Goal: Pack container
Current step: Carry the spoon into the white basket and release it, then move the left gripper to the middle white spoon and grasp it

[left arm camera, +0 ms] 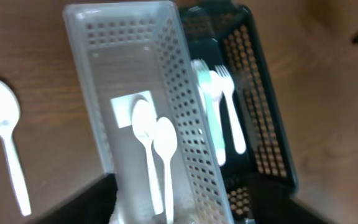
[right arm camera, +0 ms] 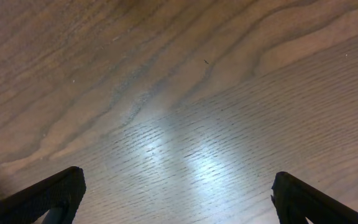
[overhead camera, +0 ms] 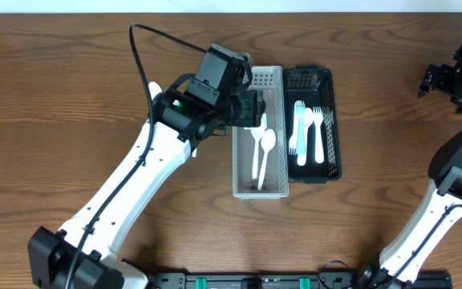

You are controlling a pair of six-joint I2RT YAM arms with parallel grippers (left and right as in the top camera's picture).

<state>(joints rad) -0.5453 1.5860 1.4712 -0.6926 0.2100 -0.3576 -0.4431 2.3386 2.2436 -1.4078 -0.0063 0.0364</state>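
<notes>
A white perforated basket (overhead camera: 281, 80) stands at the table's middle with two white spoons (overhead camera: 261, 147) lying in it. Beside it on the right is a black basket (overhead camera: 328, 80) holding white and pale green forks (overhead camera: 307, 132). My left gripper (overhead camera: 253, 108) hovers over the white basket's far end. In the left wrist view its dark fingers (left arm camera: 173, 214) are spread wide either side of the basket (left arm camera: 185, 124), open, with the two spoons (left arm camera: 155, 149) below. A third white spoon (left arm camera: 4, 134) lies on the table beside the basket. My right gripper (right arm camera: 182, 205) is open over bare wood.
The right arm (overhead camera: 455, 80) is at the far right edge, away from the baskets. The black basket with its forks (left arm camera: 219, 106) shows to the right in the left wrist view. Brown wooden tabletop (overhead camera: 70, 96) lies all around.
</notes>
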